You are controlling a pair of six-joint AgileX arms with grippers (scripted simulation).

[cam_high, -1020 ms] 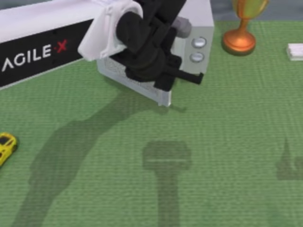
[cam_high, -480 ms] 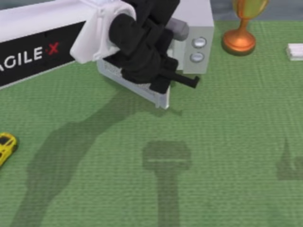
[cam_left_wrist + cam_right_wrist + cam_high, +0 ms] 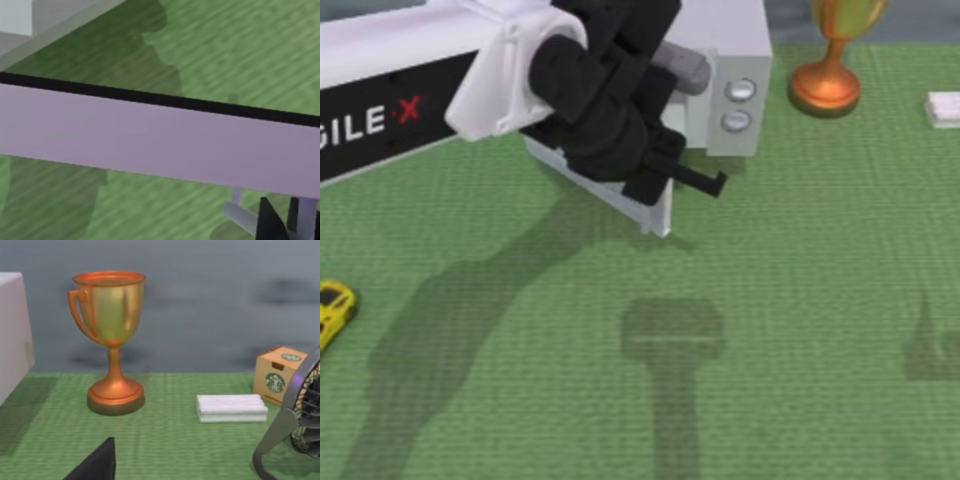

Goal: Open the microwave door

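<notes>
— What did the overhead camera catch, starting at the table's left?

— A yellow toy car [image 3: 334, 310] lay at the left edge of the green mat [image 3: 800, 330], well apart from everything else. Up at the far side, the left arm reached across the microwave [image 3: 735, 40], with the left gripper [image 3: 692, 180] at the free edge of the microwave door [image 3: 655, 212]. The door stood partly swung out from the knob panel. Whether the jaws were clamped on the handle bar or merely hooked behind it, I could not tell; the black wrist hid them.

— How did that door look to handle?

— Stiff, flat and light, I judged, a hinged panel that turns only in an arc. The place to take it seemed to be the slim handle bar at the free edge, farthest from the hinge.

— And the other cameras?

— The left wrist view gave what the top view hid: the door's edge [image 3: 160, 135] close up, as a pale band across the frame. The right wrist view showed a trophy [image 3: 111, 340], folded white cloth [image 3: 231, 408], a small carton [image 3: 279, 374] and a fan [image 3: 295, 430]. The right gripper itself showed only a black fingertip at the bottom edge.
</notes>
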